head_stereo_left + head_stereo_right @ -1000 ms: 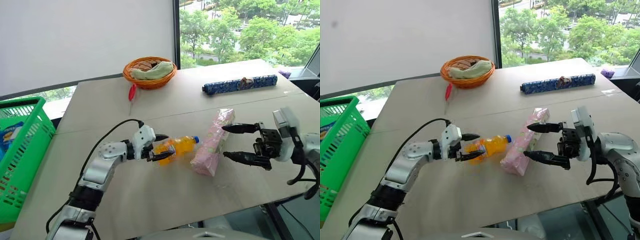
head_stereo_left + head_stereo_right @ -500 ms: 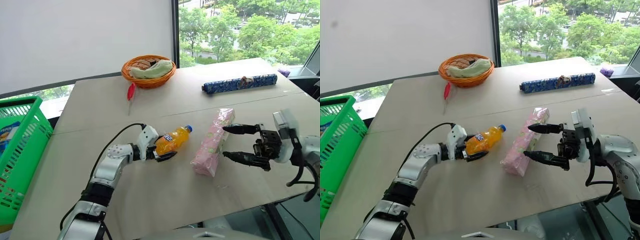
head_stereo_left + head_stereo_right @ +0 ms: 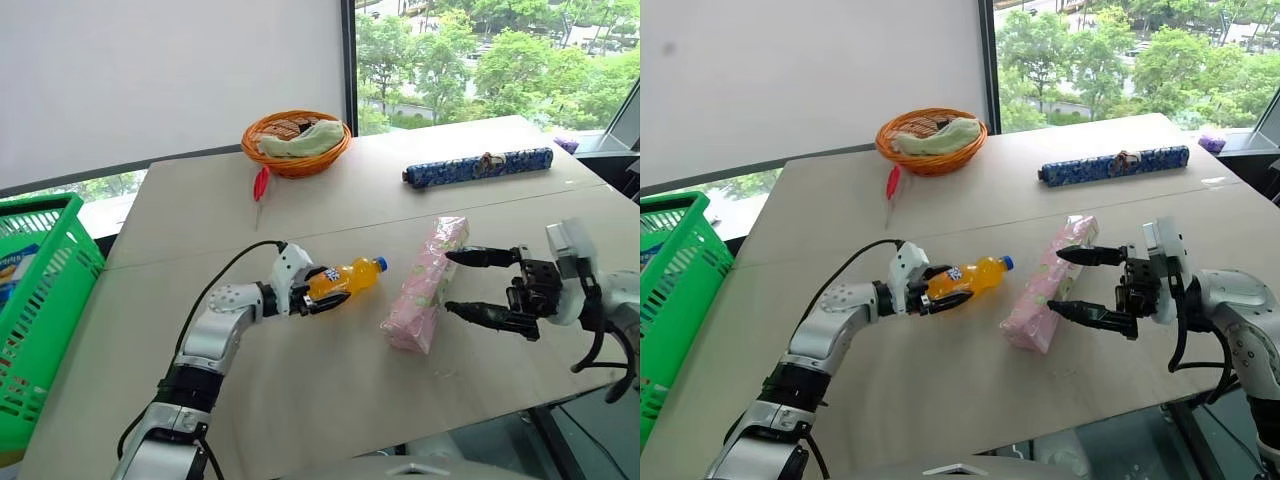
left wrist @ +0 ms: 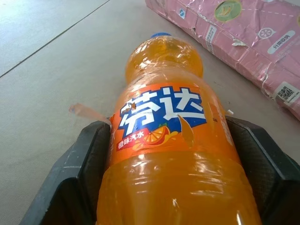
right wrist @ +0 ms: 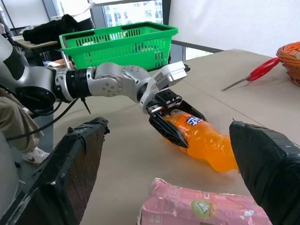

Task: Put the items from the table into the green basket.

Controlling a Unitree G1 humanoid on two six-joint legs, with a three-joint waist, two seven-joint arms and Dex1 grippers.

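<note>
Gripping the orange-drink bottle [image 3: 343,279], the left gripper [image 3: 318,289] has both black fingers [image 4: 79,173] pressed against the bottle's lower body; the bottle points its blue cap toward the pink floral packet [image 3: 425,283] and looks lifted clear of the table [image 3: 330,400].

Right gripper [image 3: 478,288]: jaws spread wide, holding nothing, level with the table, fingertips just beside the packet's right edge. Contact with the packet cannot be told.

Counts, largest to smallest:
- One table, beige-grey, with a straight seam across it.
- One green basket [image 3: 40,300], off the table's left edge, well apart from both items; a printed package shows through its lattice wall.
- One dark-blue patterned roll [image 3: 478,168], lying at the far right of the table.
- One pink floral packet, lying flat on the table, between the bottle and the right gripper.
- One orange wicker bowl [image 3: 296,143], at the far edge, with a pale green cloth inside.
- One orange-drink bottle, in the left gripper.
- One pair of red-handled scissors [image 3: 262,188], just beside the bowl.
</note>
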